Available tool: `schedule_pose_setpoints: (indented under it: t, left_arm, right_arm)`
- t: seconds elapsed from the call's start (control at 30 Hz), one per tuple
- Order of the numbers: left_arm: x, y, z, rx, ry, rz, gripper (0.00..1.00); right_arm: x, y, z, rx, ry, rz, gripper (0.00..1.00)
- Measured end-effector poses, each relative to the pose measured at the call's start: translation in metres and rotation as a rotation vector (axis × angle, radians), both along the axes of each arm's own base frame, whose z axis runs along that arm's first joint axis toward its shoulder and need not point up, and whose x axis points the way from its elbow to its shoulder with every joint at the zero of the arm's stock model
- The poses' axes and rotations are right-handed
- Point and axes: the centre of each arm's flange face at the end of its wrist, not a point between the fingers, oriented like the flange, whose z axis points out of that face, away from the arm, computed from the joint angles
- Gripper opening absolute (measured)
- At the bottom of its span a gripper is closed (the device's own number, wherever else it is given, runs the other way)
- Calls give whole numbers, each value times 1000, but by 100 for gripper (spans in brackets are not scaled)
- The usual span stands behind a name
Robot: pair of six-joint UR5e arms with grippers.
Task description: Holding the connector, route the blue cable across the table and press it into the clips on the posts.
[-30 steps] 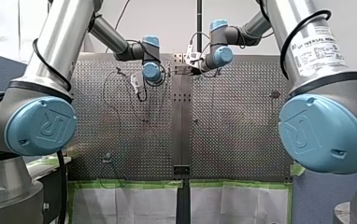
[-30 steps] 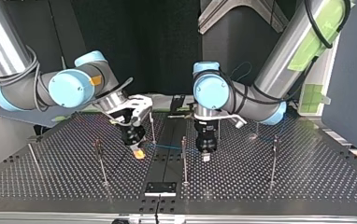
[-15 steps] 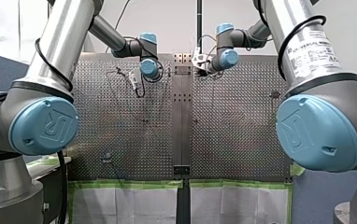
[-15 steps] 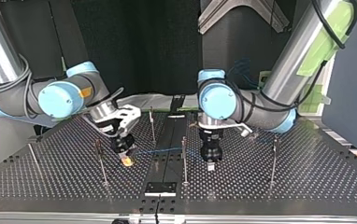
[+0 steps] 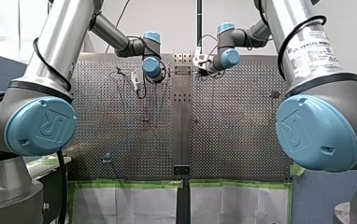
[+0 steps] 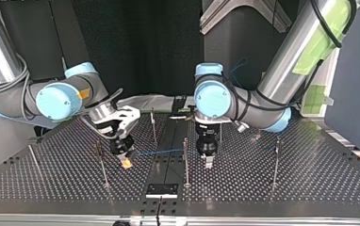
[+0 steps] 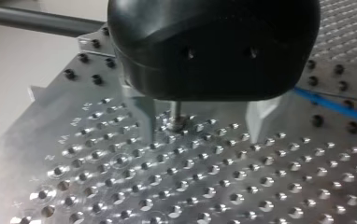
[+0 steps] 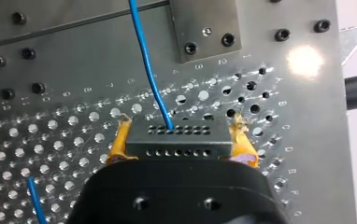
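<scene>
My right gripper (image 8: 179,144) is shut on a grey connector (image 8: 176,140), with its yellow pads (image 8: 119,142) on both ends. The blue cable (image 8: 146,60) leaves the connector's top and runs ahead over the perforated table. In the top view the right gripper (image 6: 126,161) hangs just above the table at the left of centre. The blue cable (image 6: 159,151) stretches from it to a thin post (image 6: 185,160). My left gripper (image 6: 208,160) points down to the right of that post. Its fingers (image 7: 144,116) stand open and empty astride a post's base (image 7: 176,122), with the blue cable (image 7: 335,107) beside them.
More thin posts stand on the table in the top view: one (image 6: 102,162) close beside the right gripper, one (image 6: 153,125) behind it, one (image 6: 276,160) at the right and one (image 6: 33,157) at the far left. A black plate (image 6: 161,189) lies at the near edge.
My right gripper has carried the connector toward the top view's left and a little nearer, drawing the cable out. My left gripper has shifted slightly beside the middle post.
</scene>
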Motion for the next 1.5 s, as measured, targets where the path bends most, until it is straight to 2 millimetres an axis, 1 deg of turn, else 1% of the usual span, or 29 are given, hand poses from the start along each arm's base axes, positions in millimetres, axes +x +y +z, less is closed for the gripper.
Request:
schedule_pose_setpoints:
  t: [0.13,0.2,0.4,0.63,0.77,0.93,1.07,1.23,1.33,1.5]
  left_arm:
    - [-8,-1,0,21,27,15,100]
    - [-15,-1,1,28,41,22,100]
    - [-43,-2,6,41,82,11,100]
    - [-71,-4,15,36,90,-10,100]
    - [-86,-7,27,26,75,-25,100]
    - [-103,-12,36,21,62,-49,100]
    - [-116,-20,38,22,59,-71,100]
    - [-127,-33,40,14,41,-94,100]
    - [-132,-43,42,5,22,-100,100]
    - [-139,-65,42,-2,-2,-124,100]
  right_arm:
    - [-2,5,11,-8,-4,0,0]
    - [-5,8,17,-11,-5,0,0]
    - [-14,21,30,-16,-6,-5,0]
    - [-20,28,30,-9,0,-7,0]
    - [-21,29,30,-7,2,-7,0]
    - [-22,30,27,-3,14,-9,0]
    - [-23,30,27,-2,18,-10,0]
    - [-25,30,27,-1,23,-14,0]
    - [-27,29,27,-1,27,-18,0]
    - [-33,30,28,4,41,-28,0]
